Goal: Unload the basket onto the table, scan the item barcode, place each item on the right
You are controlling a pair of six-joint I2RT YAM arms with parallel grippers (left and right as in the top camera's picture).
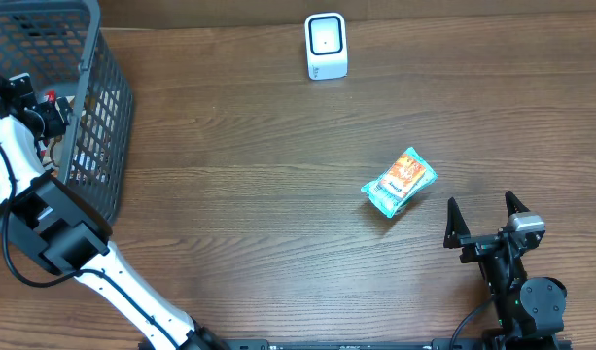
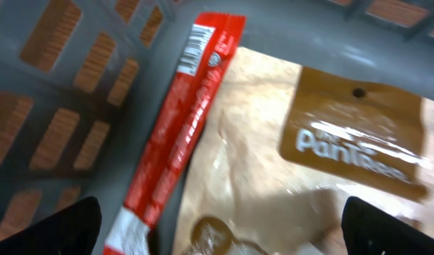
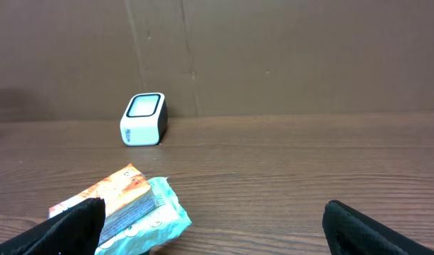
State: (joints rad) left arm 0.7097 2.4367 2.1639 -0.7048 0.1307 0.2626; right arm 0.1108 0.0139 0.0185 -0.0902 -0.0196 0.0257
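The white barcode scanner [image 1: 326,46] stands at the back of the table, its window also facing the right wrist view [image 3: 143,119]. A teal and orange snack packet [image 1: 400,182] lies on the wood, just ahead and left of my right gripper [image 1: 482,209], which is open and holds nothing [image 3: 217,227]. My left gripper [image 1: 56,115] is down inside the grey basket [image 1: 103,97]. It is open [image 2: 220,234] over a red stick packet [image 2: 181,120] with a barcode at its top end and a tan pouch [image 2: 309,156]; neither is gripped.
The basket fills the table's far left corner and its mesh walls surround the left gripper. The left arm [image 1: 64,233] reaches along the left edge. Bare wood lies between the scanner and the teal packet.
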